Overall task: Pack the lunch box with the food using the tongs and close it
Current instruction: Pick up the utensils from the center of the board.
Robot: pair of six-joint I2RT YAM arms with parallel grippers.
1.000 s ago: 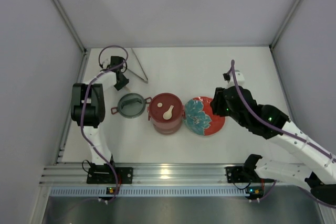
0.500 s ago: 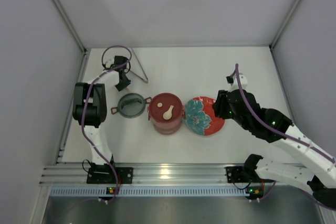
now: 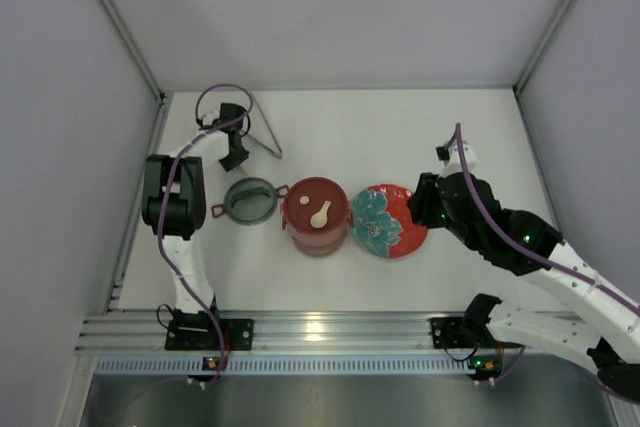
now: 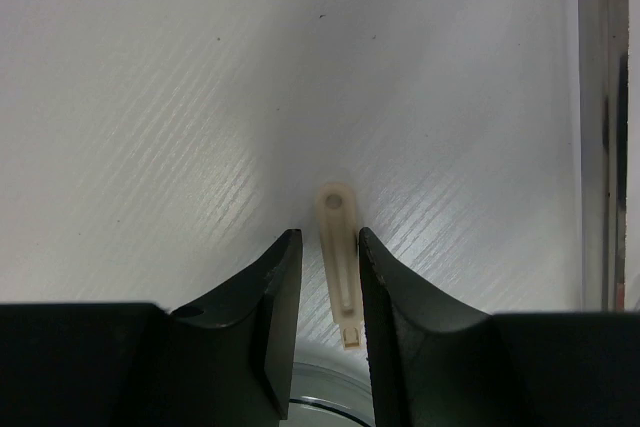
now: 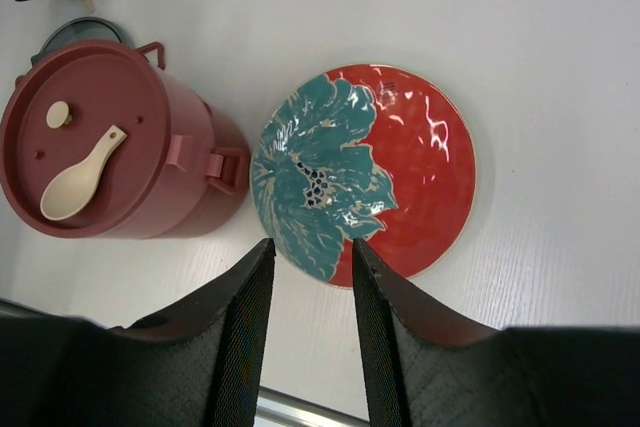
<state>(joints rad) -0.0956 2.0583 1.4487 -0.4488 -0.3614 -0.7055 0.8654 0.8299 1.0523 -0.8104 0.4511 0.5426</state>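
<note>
Shifting slightly to the right, right gripper (image 5: 311, 255) now hangs over right rim of red plate (image 5: 425, 177), jaws a shade wider, half open, empty; left gripper (image 4: 328, 239) barely shifts, jaws narrowly apart with cream stick (image 4: 336, 212) between them, grip itself unclear; lunch box (image 5: 150, 202) stands stacked, lidded, spoon (image 5: 78, 181) on top; tongs (image 3: 266, 127) lie untouched at far left; no food visible; packing looks unfinished.

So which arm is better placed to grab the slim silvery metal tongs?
Left, probably: the left gripper sits beside the tongs, though a cream strip is between its fingers; the right gripper hangs by the red teal-flowered plate.
</note>
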